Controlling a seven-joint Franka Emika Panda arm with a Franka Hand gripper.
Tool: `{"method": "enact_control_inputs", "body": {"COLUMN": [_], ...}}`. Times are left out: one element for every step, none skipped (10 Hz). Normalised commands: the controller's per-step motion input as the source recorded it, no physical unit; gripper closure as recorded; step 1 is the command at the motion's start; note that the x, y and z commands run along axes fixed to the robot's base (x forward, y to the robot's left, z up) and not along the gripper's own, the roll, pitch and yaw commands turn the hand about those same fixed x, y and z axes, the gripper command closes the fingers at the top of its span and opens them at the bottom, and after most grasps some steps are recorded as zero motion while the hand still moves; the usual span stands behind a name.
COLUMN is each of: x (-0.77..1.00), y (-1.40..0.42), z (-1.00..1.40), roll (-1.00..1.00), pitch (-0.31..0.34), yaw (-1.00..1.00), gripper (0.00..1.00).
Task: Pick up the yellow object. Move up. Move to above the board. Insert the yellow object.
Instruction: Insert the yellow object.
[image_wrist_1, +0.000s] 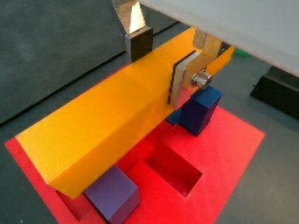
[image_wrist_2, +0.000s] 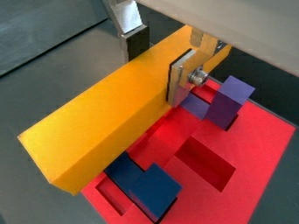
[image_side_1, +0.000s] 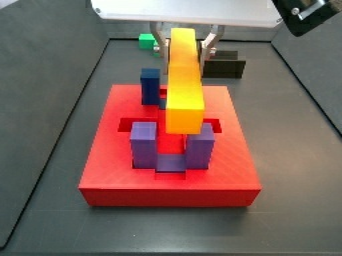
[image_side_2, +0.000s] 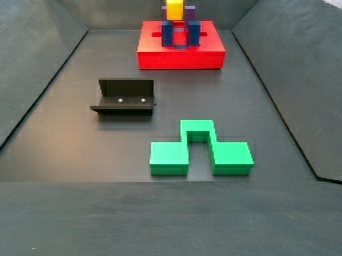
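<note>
Gripper (image_side_1: 186, 40) fingers showing on both sides of the bar (image_side_1: 183, 75) in a side view, arm getting cut off by the top edge, board's (image_wrist_1: 239, 140) corners running off both wrist views, bar (image_side_2: 174, 10) and posts small but easy to tell apart in a side view

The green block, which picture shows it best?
A side view, where the green block lies whole in the foreground. Another side view shows a green bit far behind the board and gripper, which holds the yellow bar. Neither wrist view shows it clearly.
</note>
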Motion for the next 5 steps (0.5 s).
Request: {"method": "enact_control_inputs", "body": {"x": [0.0,-0.01,-0.06,-0.09,-0.04], "y": [0.01,0.0,-0.02,0.0,0.0], "z": [-0.12,-0.34,-0.3,-0.21,0.0], "roll": [-0.26,-0.08,-0.02,-0.03,-0.09], "pitch": [0.0,-0.007,-0.021,-0.031,-0.046], "yaw": [-0.2,-0.17,-0.13,-0.08,0.0], "gripper": [1.0,1.0,1.0,1.0,1.0]}}
